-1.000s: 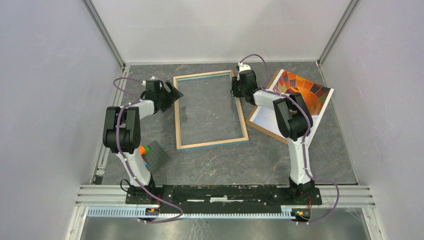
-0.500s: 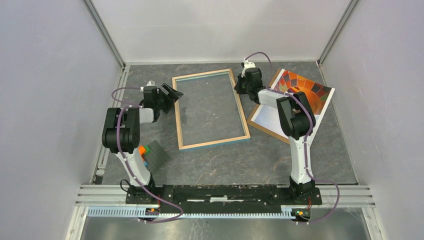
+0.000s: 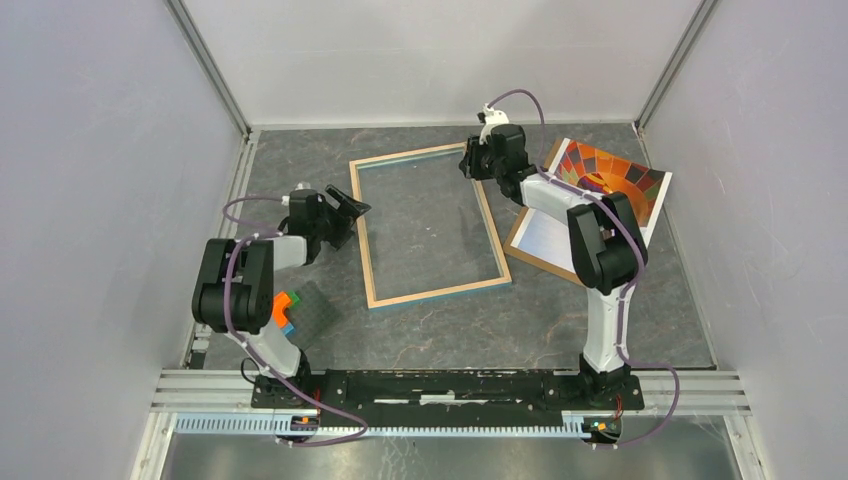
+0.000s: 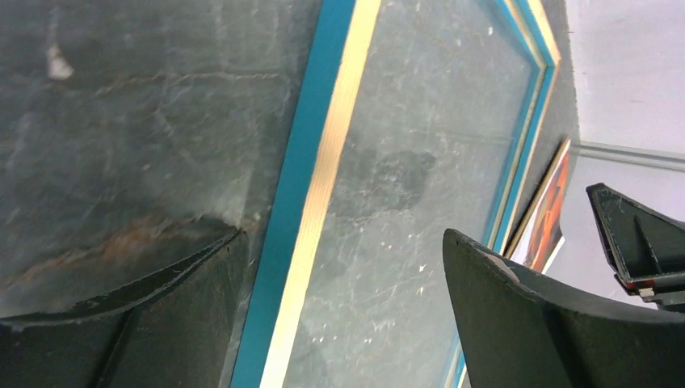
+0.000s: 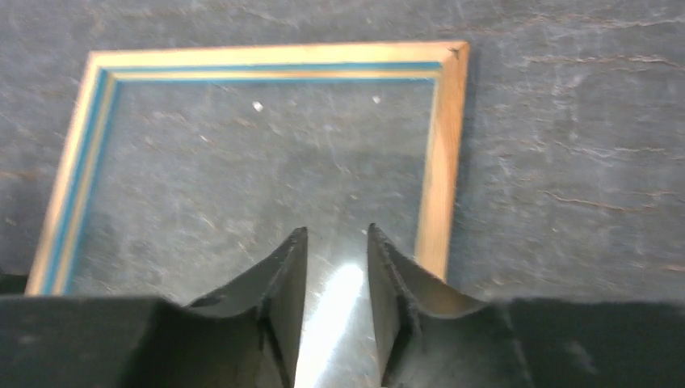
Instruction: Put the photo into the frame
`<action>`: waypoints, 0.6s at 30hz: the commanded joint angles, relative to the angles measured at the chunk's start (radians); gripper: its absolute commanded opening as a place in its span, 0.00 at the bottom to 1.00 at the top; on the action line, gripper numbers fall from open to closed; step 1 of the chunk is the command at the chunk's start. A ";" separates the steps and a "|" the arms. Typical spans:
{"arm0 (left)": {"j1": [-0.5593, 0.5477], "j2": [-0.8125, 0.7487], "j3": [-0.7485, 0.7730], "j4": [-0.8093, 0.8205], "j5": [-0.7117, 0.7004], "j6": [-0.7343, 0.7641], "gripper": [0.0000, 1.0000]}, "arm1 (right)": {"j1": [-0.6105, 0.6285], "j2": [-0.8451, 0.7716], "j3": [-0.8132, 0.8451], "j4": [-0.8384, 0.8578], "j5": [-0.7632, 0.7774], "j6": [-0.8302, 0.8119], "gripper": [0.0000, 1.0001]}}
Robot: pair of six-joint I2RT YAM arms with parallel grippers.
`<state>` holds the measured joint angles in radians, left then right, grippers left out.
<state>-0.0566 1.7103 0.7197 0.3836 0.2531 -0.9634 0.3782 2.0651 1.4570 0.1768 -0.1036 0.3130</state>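
Observation:
The frame [image 3: 432, 222] lies flat mid-table, light wood side up, with the table showing through its middle. The photo [image 3: 600, 185], a print of an orange-red balloon, lies face up to the right of it. My left gripper [image 3: 348, 208] is open at the frame's left rail. In the left wrist view [image 4: 343, 234] its jaws stand wide apart on either side of the blue and gold rail [image 4: 311, 162]. My right gripper [image 3: 470, 165] hovers over the frame's far right corner. In the right wrist view [image 5: 337, 230] its fingers stand a narrow gap apart, nothing between them, above the see-through pane [image 5: 266, 162].
A brown backing board [image 3: 535, 262] lies under the photo. Small orange, green and blue blocks [image 3: 286, 308] sit on a dark mat [image 3: 318, 305] beside the left arm. Grey walls close in the table on three sides.
The frame's near end has swung to the right. My left gripper has moved nearer along the left rail. My right gripper has moved slightly farther back, staying by the far right corner.

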 commanded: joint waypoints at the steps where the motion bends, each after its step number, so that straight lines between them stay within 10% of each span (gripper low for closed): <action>1: -0.002 -0.089 -0.013 -0.187 -0.091 0.051 0.96 | -0.022 -0.084 -0.004 -0.188 0.040 -0.065 0.51; 8: -0.006 -0.080 0.025 -0.296 -0.037 0.127 0.98 | -0.022 -0.398 -0.396 -0.274 0.025 0.025 0.77; 18: -0.066 -0.128 -0.040 -0.374 0.028 0.146 0.96 | -0.023 -0.548 -0.698 -0.162 -0.101 -0.104 0.75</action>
<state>-0.0738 1.6184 0.7300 0.1326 0.2668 -0.8627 0.3534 1.4975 0.8108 -0.1009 -0.0967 0.2703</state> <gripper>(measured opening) 0.952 0.770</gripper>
